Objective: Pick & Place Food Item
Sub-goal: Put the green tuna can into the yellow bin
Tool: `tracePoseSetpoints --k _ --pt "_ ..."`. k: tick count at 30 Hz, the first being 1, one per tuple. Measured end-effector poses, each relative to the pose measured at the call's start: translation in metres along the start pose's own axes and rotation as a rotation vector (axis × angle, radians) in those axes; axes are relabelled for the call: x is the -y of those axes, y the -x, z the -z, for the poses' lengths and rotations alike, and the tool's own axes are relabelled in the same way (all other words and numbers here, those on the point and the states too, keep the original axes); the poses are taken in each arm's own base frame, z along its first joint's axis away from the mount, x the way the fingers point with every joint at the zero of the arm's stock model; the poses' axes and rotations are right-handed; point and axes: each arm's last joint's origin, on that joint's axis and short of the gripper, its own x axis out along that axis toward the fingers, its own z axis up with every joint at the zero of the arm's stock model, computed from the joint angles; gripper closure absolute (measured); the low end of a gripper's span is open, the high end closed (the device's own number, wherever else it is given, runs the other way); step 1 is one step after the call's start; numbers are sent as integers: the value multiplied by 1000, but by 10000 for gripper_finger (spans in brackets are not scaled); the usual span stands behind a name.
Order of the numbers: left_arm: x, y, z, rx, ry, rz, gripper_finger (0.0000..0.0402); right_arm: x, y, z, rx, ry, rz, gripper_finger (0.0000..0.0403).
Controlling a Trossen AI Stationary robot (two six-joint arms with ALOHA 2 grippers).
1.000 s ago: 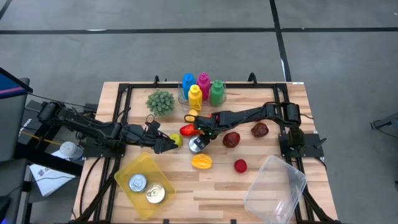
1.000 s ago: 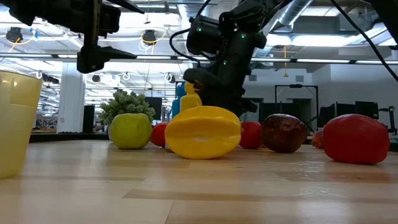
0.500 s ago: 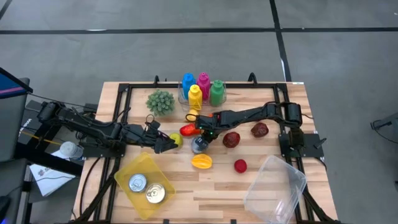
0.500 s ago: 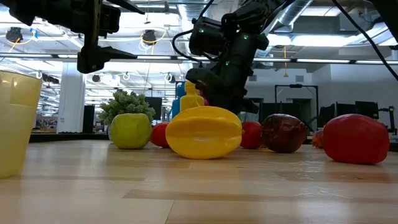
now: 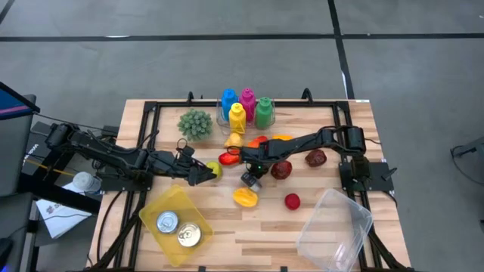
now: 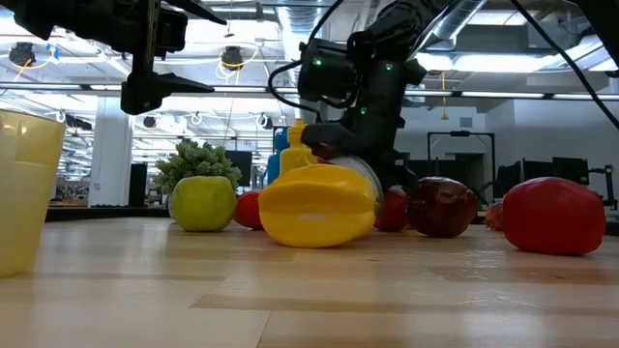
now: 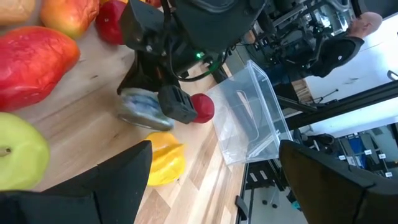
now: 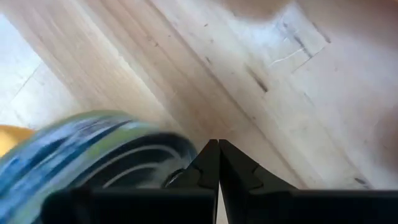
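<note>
At the lower left of the high view a yellow bin lies on the wooden surface with two cans inside. Above it, at left centre, the left pincer hangs with its fingers spread wide, holding nothing, just beside a green apple. Near the top centre stands a cluster of coloured bottles, with a spiky green plant to its left. At mid-frame the right pincer has its fingers pressed together (tip to tip in its wrist view), and a silver can sits right against it, tilted, just above a yellow star fruit. Further right come a dark red fruit, a red apple, and a clear tub at lower right.
</note>
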Motion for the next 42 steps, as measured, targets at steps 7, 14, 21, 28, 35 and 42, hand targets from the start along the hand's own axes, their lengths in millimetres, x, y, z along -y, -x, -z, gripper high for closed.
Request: tracePoseSetpoints --k 7,14,21,28,35,42 --pt "0 0 0 0 0 -1 62 0 3 0 2 0 -2 402" --pt "0 0 0 -1 0 -1 62 -1 7 -1 4 20 -3 403" --pt "-1 0 0 -3 -3 -8 62 -12 61 3 42 93 -76 379" --pt "-3 -1 -2 22 -1 -25 62 -29 58 26 -12 32 -23 250" --pt "-4 -1 -5 36 5 -29 62 -32 25 33 -59 35 68 196" --pt "-3 -1 -5 38 6 -25 62 -24 23 26 -94 35 54 238"
